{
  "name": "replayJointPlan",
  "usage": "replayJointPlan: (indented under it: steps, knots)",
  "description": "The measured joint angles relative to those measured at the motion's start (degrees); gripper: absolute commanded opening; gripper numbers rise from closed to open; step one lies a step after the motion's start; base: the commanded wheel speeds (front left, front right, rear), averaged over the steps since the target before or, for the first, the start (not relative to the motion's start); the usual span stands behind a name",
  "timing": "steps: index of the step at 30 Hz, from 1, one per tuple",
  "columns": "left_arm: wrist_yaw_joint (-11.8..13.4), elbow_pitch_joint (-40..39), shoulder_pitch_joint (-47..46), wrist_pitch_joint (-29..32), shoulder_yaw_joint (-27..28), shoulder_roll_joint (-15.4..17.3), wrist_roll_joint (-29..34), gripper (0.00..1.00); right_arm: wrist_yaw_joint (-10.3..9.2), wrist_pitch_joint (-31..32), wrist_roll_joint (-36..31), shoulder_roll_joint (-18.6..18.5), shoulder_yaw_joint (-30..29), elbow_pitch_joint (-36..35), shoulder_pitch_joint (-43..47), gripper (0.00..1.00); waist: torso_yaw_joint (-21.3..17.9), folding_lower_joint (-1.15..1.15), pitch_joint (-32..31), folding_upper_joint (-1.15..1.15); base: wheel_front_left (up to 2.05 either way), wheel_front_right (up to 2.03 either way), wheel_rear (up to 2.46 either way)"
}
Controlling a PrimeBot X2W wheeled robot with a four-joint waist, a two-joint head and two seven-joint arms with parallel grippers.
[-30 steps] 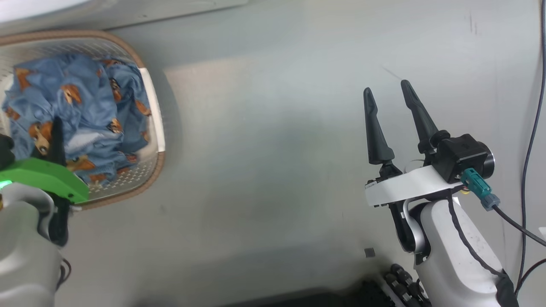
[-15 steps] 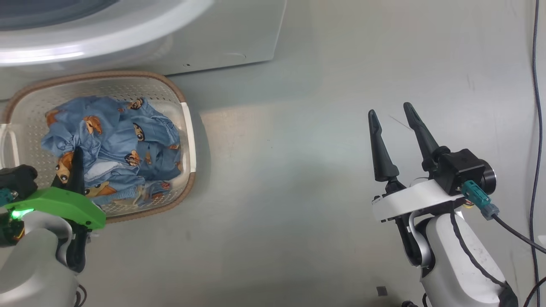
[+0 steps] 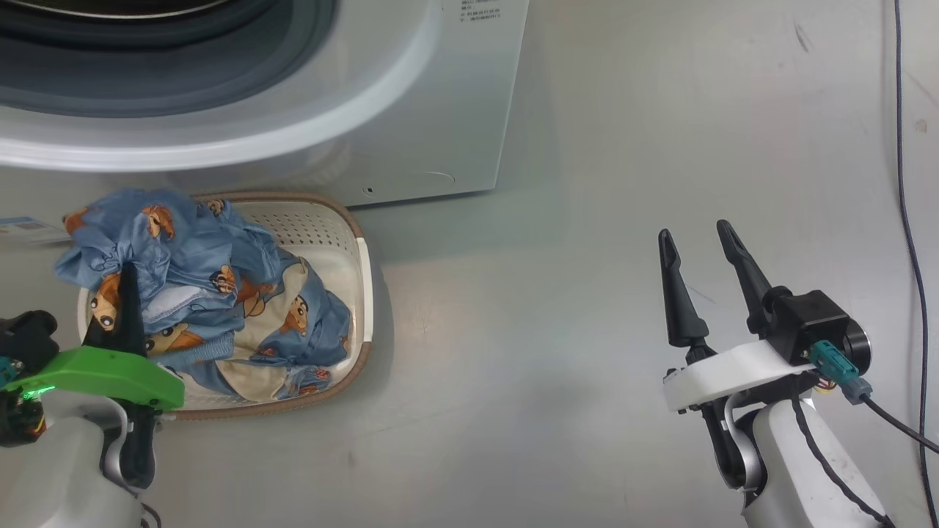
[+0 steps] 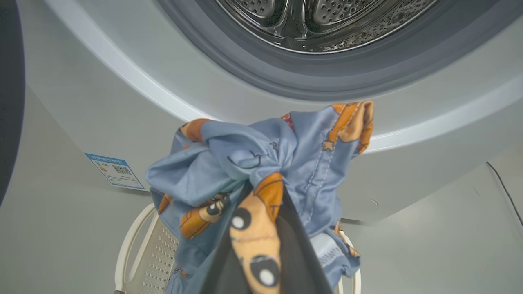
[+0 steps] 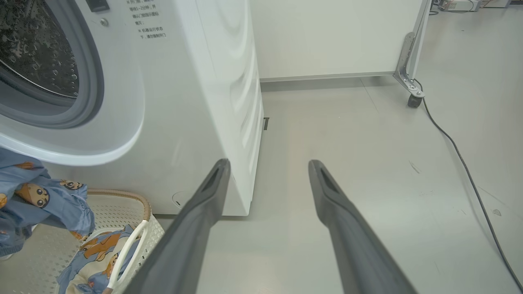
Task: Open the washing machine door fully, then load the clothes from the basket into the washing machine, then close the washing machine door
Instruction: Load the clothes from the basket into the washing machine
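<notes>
Pinching a bunch of the clothes (image 3: 198, 279), the left gripper (image 3: 130, 275) has its fingers closed almost together on the blue cartoon-print fabric, which folds over them in the left wrist view. The gripped part is held up above the basket (image 3: 364, 293), in front of the lower curve of the washing machine (image 3: 440, 110). The other part, with its beige cloth, lies down inside the basket. The basket stands on the floor (image 3: 550, 330) close against the machine's front, just below its round opening. That opening is uncovered, showing the grey gasket (image 4: 327, 77) and the perforated steel drum (image 4: 318, 16). A blue sticker (image 4: 114, 170) sits low on the machine's front, to the left of the bundle in the left wrist view. The right gripper (image 3: 693, 229) hangs over bare floor, well apart from the basket and past the machine's right corner. Its fingers are spread wide and hold nothing. A dark cable (image 3: 906, 183) runs along the floor on its far side.
</notes>
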Motion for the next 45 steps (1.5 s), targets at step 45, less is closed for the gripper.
replayJointPlan:
  steps: [45]
  knots:
    - [0.10,-26.54,29.17,0.00,11.55,-2.64,16.79,0.00,4.01,0.00,0.19,-0.82,-5.15,0.70,13.84,1.00,1.38,0.00,-26.75,0.00,0.00,0.00,0.00]
